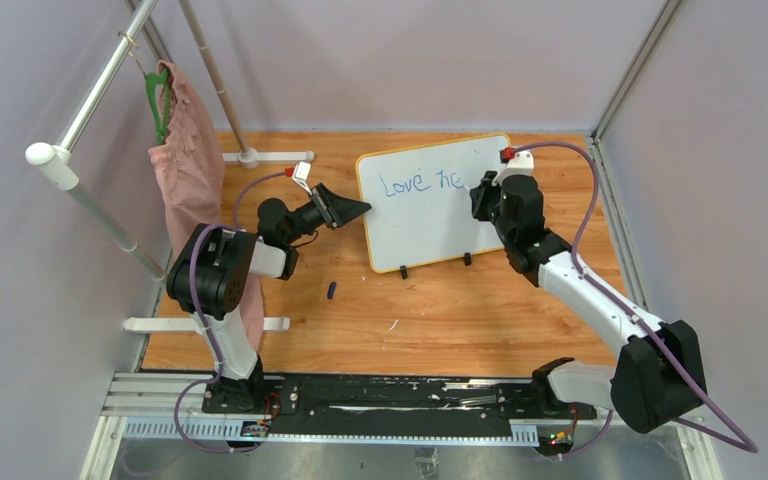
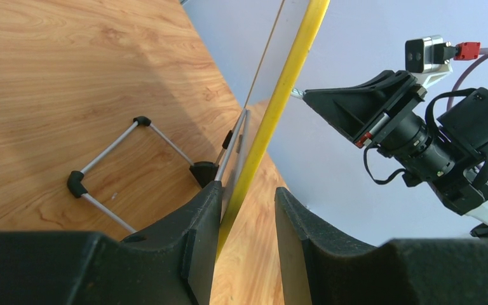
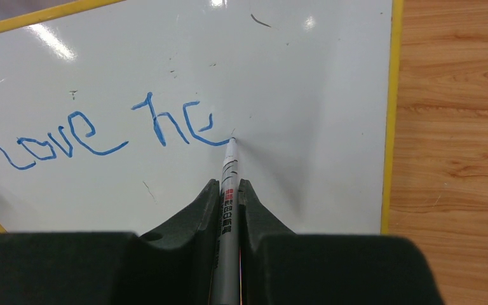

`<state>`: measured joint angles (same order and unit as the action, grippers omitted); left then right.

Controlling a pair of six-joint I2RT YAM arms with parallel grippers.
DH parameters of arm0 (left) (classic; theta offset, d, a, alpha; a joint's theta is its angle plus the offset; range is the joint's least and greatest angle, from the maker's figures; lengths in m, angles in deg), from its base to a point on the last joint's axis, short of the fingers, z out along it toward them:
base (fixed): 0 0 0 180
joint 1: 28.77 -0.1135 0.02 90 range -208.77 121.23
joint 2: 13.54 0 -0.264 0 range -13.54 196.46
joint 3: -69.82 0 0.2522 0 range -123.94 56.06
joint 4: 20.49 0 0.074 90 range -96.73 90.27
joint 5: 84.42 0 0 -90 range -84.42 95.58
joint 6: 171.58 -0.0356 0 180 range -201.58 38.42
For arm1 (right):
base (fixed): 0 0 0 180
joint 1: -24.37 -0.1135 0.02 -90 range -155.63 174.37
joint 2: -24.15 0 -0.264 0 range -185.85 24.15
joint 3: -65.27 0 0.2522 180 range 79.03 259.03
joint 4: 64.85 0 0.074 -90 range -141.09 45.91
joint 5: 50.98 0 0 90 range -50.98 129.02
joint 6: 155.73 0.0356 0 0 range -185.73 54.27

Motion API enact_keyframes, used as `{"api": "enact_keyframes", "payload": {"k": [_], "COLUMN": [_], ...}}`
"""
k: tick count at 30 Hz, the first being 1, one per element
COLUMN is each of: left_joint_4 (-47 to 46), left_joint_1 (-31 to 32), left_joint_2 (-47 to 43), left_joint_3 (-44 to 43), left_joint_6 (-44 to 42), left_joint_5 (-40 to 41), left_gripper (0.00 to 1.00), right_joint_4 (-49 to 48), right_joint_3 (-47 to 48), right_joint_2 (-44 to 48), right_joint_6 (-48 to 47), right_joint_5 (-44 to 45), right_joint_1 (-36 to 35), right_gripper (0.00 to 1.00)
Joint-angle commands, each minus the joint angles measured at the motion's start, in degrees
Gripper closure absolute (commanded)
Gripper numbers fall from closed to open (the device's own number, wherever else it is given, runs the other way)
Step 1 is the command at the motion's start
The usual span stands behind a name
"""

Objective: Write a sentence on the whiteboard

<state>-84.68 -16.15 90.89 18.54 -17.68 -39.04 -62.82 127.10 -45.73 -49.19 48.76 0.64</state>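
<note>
Right jaws clamped on the marker [image 3: 229, 184], tip on the whiteboard [image 1: 430, 220] standing mid-bench [image 1: 440, 310], left jaws astride its rim (gripping, I can't tell), my sentence [image 3: 89, 136] reads "Love he", so "a" next.

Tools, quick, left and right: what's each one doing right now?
Left tool: open, straddling the rim of the whiteboard.
Right tool: closed on the marker.

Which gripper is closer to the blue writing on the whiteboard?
Right. The right gripper holds a marker with its tip at the writing; the left gripper straddles the whiteboard's left edge.
</note>
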Motion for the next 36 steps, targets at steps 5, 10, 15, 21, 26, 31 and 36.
{"api": "enact_keyframes", "payload": {"k": [5, 10, 15, 21, 26, 31, 36], "left_joint_4": [-3.1, -3.1, -3.1, -2.7, -2.8, -2.7, -2.7], "left_joint_1": [0.5, 0.5, 0.6, 0.6, 0.6, 0.6, 0.6], "left_joint_2": [-0.9, -0.6, -0.6, -0.7, -0.6, -0.6, -0.6], "left_joint_3": [-0.2, -0.2, -0.2, -0.2, -0.2, -0.2, -0.2], "left_joint_6": [0.2, 0.2, 0.1, -0.2, -0.1, -0.1, -0.1], "left_joint_5": [-1.0, -0.9, -1.0, -1.0, -1.0, -1.0, -1.1], "left_gripper": [0.59, 0.59, 0.59, 0.59, 0.59, 0.59, 0.59], "right_joint_4": [-3.1, -8.1, -6.2, -7.7, -8.6, -8.8, -7.9], "right_joint_3": [-2.4, -5.1, -3.3, -2.3, -1.6, -0.4, 0.7], "right_joint_2": [4.8, 5.7, 4.5, 3.6, 2.9, 1.7, 0.5], "right_joint_6": [0.0, -0.5, 1.5, 2.3, 2.9, 2.8, 2.8], "right_joint_5": [0.7, 2.2, 1.6, 1.8, 3.8, 4.1, 3.9], "right_joint_1": [1.4, 1.5, 1.8, 1.9, 2.0, 2.1, 2.2], "right_gripper": [1.0, 1.0, 1.0, 1.0, 1.0, 1.0, 1.0]}}
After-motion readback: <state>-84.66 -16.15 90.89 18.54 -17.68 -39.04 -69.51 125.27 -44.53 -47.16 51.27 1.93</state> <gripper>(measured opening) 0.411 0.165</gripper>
